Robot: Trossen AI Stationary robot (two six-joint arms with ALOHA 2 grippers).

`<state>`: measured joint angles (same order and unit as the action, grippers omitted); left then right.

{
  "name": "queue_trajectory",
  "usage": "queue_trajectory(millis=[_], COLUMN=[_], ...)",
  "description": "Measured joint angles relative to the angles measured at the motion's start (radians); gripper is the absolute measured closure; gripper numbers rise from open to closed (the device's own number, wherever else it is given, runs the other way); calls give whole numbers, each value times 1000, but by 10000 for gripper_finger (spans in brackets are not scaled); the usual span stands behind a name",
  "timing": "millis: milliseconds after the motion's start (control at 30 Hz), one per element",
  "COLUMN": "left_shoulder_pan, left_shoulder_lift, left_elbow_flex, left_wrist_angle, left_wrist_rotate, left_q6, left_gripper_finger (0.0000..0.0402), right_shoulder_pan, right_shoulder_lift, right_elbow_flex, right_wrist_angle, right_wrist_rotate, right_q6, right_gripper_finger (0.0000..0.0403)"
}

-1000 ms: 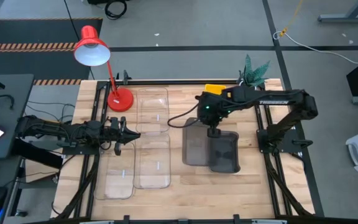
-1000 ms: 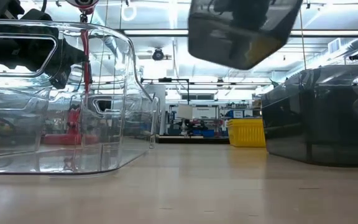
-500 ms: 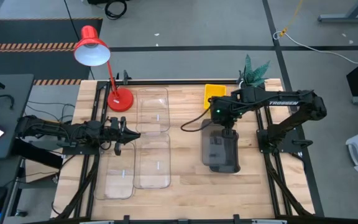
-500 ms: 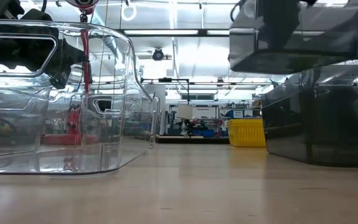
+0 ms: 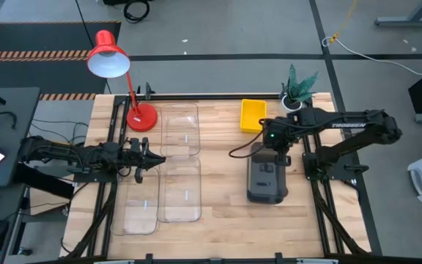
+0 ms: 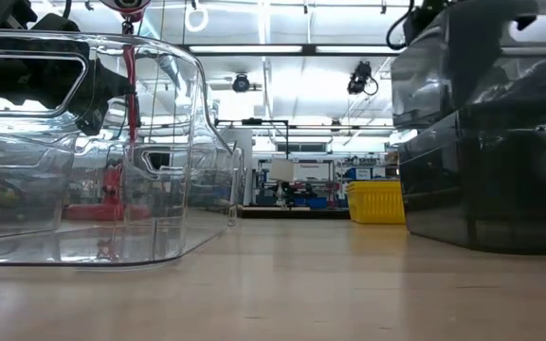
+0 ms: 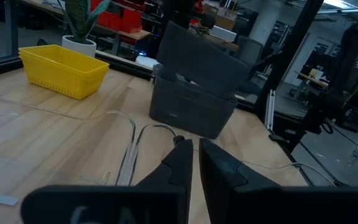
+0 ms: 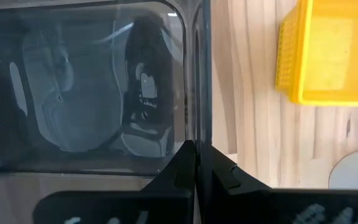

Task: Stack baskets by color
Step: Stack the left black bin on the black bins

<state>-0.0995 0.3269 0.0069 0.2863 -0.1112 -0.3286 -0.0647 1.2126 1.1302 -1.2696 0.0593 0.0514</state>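
My right gripper (image 5: pixel 273 149) is shut on a dark grey basket (image 6: pixel 482 57) and holds it right over another dark grey basket (image 6: pixel 482 189) that stands on the table's right half. Whether the two touch, I cannot tell. A small yellow basket (image 5: pixel 253 115) stands on its base at the far side, just beyond them. Clear baskets (image 5: pixel 179 128) (image 5: pixel 179 191) (image 5: pixel 139 209) lie on the left half. My left gripper (image 5: pixel 160 158) waits level among them, shut, with nothing between its fingers (image 7: pixel 182 163). My right gripper pinches the held grey basket's far end wall (image 8: pixel 196 124) at the rim. One finger is inside the basket and one outside. The fingers come from above, pointing steeply down. The basket hangs below them, lined up lengthwise over the lower grey basket.
A red desk lamp (image 5: pixel 141 117) stands at the far left of the table and a small potted plant (image 5: pixel 297 84) at the far right corner. Bare wood (image 5: pixel 222 183) lies between the clear baskets and the grey ones.
My right gripper has carried the grey basket toward the table's right edge and a little down. The basket, which hung tilted and offset to the left of the other grey one, is now lined up over it.
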Motion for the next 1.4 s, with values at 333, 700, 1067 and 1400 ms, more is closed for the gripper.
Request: queue_trajectory(millis=[333,700,1067,1400], left_shoulder_pan=[0,0,0,0], left_shoulder_lift=[0,0,0,0], left_elbow_flex=[0,0,0,0], left_wrist_angle=[0,0,0,0], left_wrist_rotate=[0,0,0,0], left_q6=[0,0,0,0], left_gripper_finger=[370,374,368,375], right_shoulder_pan=[14,66,79,79], right_shoulder_lift=[-17,-16,21,78], right_elbow_flex=[-80,-192,-235,-223], right_wrist_angle=[75,222,315,326], right_wrist_rotate=[-22,-59,-113,-159], right_q6=[-19,35,128,198], right_gripper_finger=[393,393,388,309])
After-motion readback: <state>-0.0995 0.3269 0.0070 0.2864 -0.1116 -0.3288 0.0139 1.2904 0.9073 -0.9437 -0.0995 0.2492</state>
